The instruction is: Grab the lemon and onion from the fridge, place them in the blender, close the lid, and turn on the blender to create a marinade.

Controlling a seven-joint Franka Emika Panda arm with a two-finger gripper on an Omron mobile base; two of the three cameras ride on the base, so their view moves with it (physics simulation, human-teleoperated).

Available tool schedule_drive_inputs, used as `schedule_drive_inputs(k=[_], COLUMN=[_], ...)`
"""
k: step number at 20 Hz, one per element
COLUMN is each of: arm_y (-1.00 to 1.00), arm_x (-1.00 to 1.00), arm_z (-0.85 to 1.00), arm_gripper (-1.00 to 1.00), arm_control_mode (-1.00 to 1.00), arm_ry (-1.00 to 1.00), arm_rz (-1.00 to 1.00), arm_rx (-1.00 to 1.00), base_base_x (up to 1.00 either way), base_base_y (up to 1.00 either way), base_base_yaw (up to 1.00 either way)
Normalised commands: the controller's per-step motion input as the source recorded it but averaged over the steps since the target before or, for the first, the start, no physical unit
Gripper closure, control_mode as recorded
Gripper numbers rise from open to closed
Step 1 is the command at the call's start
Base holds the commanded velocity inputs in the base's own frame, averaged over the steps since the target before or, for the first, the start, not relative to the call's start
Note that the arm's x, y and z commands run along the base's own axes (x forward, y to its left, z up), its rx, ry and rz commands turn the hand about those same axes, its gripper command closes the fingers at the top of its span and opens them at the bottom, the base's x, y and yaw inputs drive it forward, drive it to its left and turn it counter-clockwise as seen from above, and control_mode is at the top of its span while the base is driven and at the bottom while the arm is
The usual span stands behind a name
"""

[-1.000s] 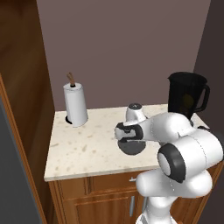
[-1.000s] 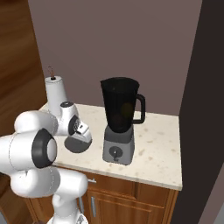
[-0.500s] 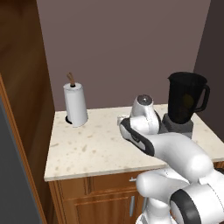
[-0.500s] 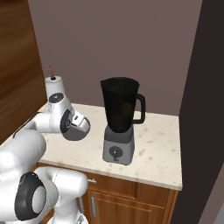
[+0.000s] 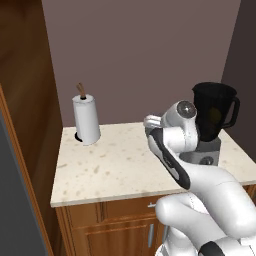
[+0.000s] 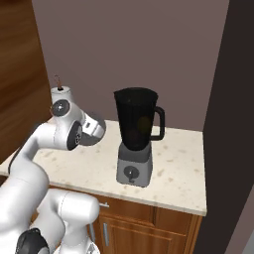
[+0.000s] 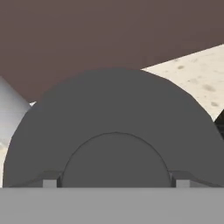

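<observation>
The gripper pinches the lid by its raised centre, disc on edge, and the blender jar's open mouth lies just to the hand's right, slightly higher.

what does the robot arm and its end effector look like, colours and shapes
The arm is glossy white, built of rounded, bulbous links with dark grey bands and round dark caps at the joints. No cables show. The end effector has two small grey finger tips, squared off.
</observation>
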Motion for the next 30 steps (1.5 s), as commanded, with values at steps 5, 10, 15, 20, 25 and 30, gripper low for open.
schedule_drive_inputs(k=[5, 10, 15, 20, 25, 30], arm_y=[-0.31, -0.05, -0.02, -0.16, -0.67, -0.89], arm_x=[-0.2, -0.31, -0.38, -0.27, 0.0, 0.02], arm_z=[1.0, 1.0, 1.0, 1.0, 0.94, 0.82], arm_gripper=[1.0, 1.0, 1.0, 1.0, 1.0, 1.0], arm_control_mode=[-1.0, -1.0, -1.0, -1.0, -1.0, -1.0], arm_ry=[-0.17, -0.12, -0.14, -0.06, 0.01, 0.15], arm_rz=[0.0, 0.0, 0.0, 0.0, -0.03, -0.05], arm_rx=[0.06, 0.06, 0.01, 0.0, 0.01, 0.08], base_base_x=[0.0, 0.0, 0.0, 0.0, 0.0, 0.0], base_base_y=[0.0, 0.0, 0.0, 0.0, 0.0, 0.0], base_base_yaw=[0.0, 0.0, 0.0, 0.0, 0.0, 0.0])
